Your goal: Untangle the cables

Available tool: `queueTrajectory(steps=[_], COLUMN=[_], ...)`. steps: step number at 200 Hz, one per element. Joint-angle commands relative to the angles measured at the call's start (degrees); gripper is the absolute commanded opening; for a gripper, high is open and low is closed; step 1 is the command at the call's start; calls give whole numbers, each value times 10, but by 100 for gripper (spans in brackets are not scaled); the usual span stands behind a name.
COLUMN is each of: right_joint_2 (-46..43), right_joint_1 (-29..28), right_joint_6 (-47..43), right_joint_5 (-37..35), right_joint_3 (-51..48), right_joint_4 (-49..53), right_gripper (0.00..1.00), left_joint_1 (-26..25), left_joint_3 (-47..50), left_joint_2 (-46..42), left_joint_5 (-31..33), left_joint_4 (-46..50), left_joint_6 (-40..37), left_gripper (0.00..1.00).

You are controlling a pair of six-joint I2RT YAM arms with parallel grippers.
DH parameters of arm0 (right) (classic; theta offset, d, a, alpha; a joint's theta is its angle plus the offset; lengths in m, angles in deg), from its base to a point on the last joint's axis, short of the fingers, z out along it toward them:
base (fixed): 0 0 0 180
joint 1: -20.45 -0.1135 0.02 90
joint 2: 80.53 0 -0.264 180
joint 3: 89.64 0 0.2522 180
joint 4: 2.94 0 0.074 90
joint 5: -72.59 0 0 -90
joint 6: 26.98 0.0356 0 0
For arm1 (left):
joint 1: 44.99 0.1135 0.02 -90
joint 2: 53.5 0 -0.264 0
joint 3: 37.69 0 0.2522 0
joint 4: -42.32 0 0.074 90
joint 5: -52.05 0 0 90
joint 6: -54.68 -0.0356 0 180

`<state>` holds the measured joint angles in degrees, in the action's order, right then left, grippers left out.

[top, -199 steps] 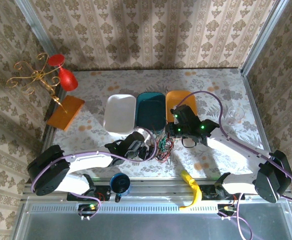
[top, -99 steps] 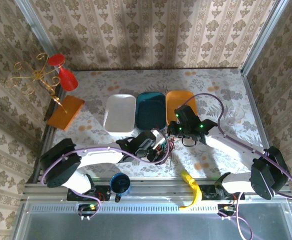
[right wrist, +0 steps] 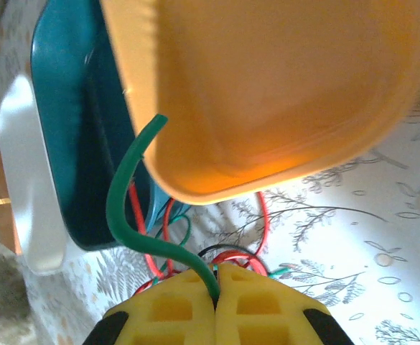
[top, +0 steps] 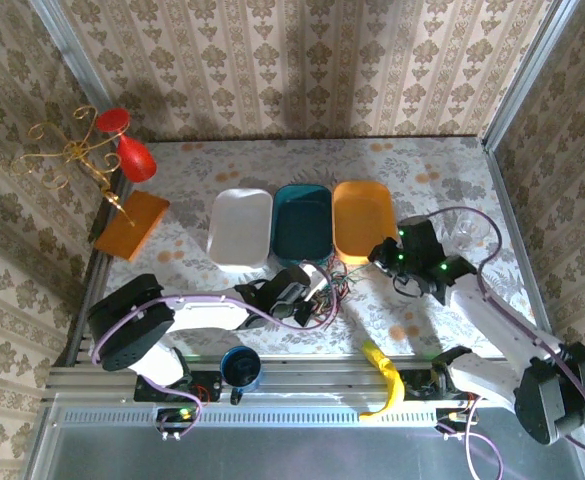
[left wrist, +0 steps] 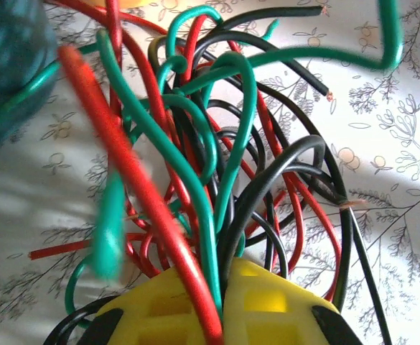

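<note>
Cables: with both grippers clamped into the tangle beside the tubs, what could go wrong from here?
1. The left gripper seems shut on red, green and black strands of the cables together, so pulling may tighten the knot rather than free one wire.
2. The right gripper pinches a green cable right at the orange tub. Tugging could snag the rim and shove or tip the tub.

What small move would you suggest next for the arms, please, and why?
Probably ease the right gripper rightward, away from the tangled cables: it is shut on one green cable, while the left gripper clamps red and green strands there, so that cable may slide free.
</note>
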<state>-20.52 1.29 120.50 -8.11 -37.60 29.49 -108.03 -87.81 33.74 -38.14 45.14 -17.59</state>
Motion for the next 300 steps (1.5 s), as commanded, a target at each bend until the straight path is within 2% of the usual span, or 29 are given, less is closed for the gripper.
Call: queueTrajectory(steps=[1,36,78,149,165,183,204,226,260,300], right_joint_2=[-50,-127,-190,-161,-150,-137,-109,-80,-34,48], right_joint_1=[31,75,125,144,146,145,133,78,-34,-90], right_joint_6=[60,56,19,-77,-93,-127,-166,-189,-211,-240], right_joint_5=[-12,-54,-155,-331,-353,-327,-228,-152,-122,-167], right_joint_3=[-23,-32,7,137,157,169,167,147,135,171], right_joint_4=[-34,-6,80,225,247,241,210,167,134,218], right_gripper=[0,0,0,0,0,0,0,0,0,0], left_joint_1=[13,29,50,59,59,57,41,13,-9,-1], left_joint_3=[35,59,76,81,82,81,59,15,-38,-37], left_joint_2=[-27,-71,-115,-125,-122,-117,-97,-54,-2,-19], left_joint_5=[27,57,71,79,75,66,59,61,63,46], left_joint_4=[30,57,91,107,105,101,104,115,108,71], left_joint_6=[22,32,35,38,38,34,15,-10,-22,-14], left_gripper=[0,0,0,0,0,0,0,0,0,0])
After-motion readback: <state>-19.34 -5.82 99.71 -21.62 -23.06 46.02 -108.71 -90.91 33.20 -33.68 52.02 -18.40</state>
